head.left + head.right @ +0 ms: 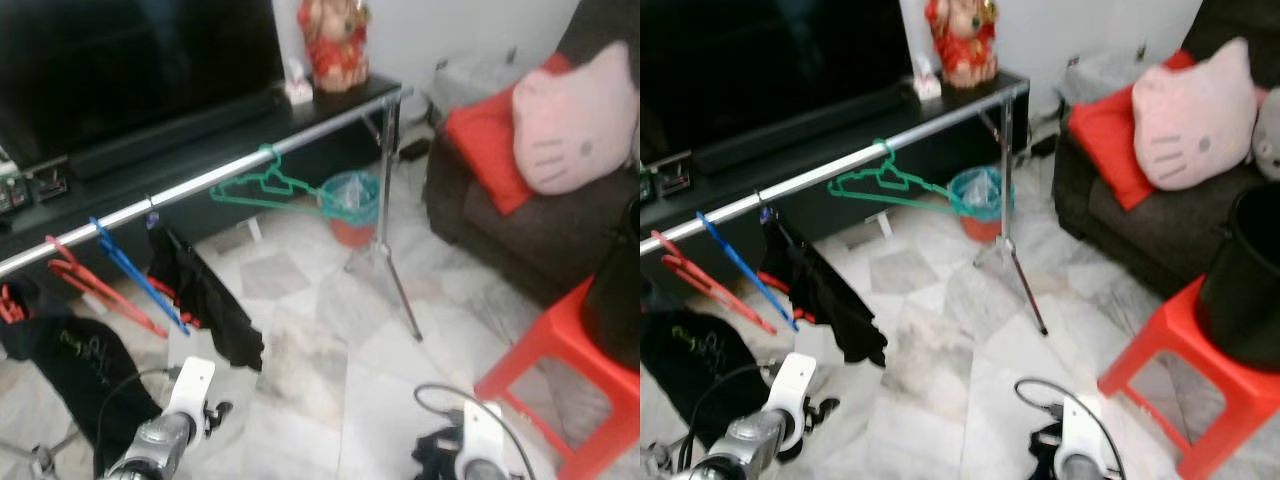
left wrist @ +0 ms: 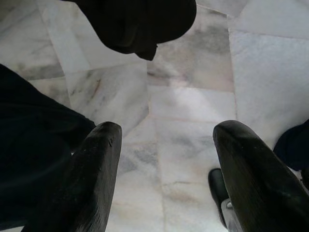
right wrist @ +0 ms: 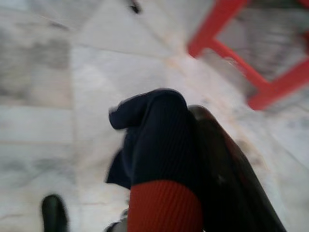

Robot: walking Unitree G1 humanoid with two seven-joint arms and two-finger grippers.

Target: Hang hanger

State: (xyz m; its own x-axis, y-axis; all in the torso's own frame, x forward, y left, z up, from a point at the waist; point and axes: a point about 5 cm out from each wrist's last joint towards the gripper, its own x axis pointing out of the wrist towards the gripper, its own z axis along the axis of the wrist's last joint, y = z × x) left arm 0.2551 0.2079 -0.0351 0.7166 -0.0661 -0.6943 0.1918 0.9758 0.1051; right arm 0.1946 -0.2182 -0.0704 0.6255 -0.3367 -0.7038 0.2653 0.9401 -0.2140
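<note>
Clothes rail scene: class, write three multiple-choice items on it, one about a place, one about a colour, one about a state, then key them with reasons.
1. Where does the green hanger hang?
A. on the rail
B. on the red stool
C. on the sofa

2. What colour is the hanger between the red hanger and the black garment?
A. yellow
B. blue
C. white

3. How are the left gripper's fingers?
A. shut on a hanger
B. shut on cloth
C. open, holding nothing

Key: A, the green hanger hooks over the rail. B, the blue hanger is beside the red hanger. C, the left gripper shows bare floor between its spread fingers.
</note>
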